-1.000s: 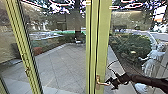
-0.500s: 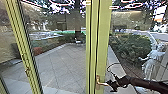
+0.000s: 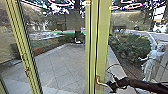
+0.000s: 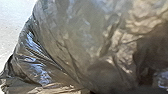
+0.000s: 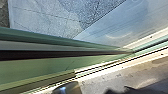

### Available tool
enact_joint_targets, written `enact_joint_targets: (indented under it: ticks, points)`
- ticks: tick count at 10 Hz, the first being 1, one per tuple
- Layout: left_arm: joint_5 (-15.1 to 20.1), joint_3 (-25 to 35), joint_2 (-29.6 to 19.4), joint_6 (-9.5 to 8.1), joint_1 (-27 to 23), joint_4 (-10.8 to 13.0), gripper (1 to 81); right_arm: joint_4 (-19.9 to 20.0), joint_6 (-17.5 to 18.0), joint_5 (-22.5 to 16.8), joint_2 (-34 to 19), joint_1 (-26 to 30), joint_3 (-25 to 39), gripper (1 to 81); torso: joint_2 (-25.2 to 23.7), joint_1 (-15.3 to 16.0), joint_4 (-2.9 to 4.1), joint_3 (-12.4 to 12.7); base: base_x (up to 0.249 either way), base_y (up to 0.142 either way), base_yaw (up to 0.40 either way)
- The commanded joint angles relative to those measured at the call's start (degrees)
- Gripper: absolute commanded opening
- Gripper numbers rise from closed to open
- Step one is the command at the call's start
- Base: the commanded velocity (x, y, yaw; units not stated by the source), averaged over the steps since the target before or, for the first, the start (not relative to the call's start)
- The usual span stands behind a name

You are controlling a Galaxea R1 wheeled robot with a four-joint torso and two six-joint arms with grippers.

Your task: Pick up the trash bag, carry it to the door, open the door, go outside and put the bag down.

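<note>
Trash bag (image 4: 87,47) first, folks: we've got it right up close to our left wrist camera, dark, shiny and all wrinkled, with a pale surface (image 4: 12,25) showing past one edge of it. Can't tell whether our left gripper is open or closed, or whether it's got hold of the bag, so we won't claim a grip. Over on the other side, our right arm (image 3: 142,84) reaches in from the right of the head view, and the right gripper (image 3: 111,86) is at the free end of the door handle (image 3: 98,83), super close. Can't tell if it's open or closed on the lever either. That handle sits low on a yellow-green door frame (image 3: 103,37). Past the glass we've got a paved yard (image 3: 62,65), a leafy bush (image 3: 130,47) and a whitish statue (image 3: 150,58) off to the right. Our right wrist view looks down on a greenish frame rail (image 5: 37,67) and some speckled paving (image 5: 87,12) beyond it.
</note>
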Motion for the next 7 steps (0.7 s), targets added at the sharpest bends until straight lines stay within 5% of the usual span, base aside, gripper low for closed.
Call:
enact_joint_targets:
  ticks: [1,7]
  points:
    - [4.57,0.23,0.14,0.23,-3.1,-0.43,1.0,-0.78,-0.76,-9.1,4.08,2.23,0.09,81.1,0.0,0.0,0.0,0.0,0.0,0.0,0.0]
    - [4.57,0.23,0.06,0.23,-2.57,-0.43,1.0,-1.75,-0.85,-11.31,11.28,-1.19,-7.29,81.1,-0.05,-0.04,-0.02,0.09,0.0,0.0,0.0]
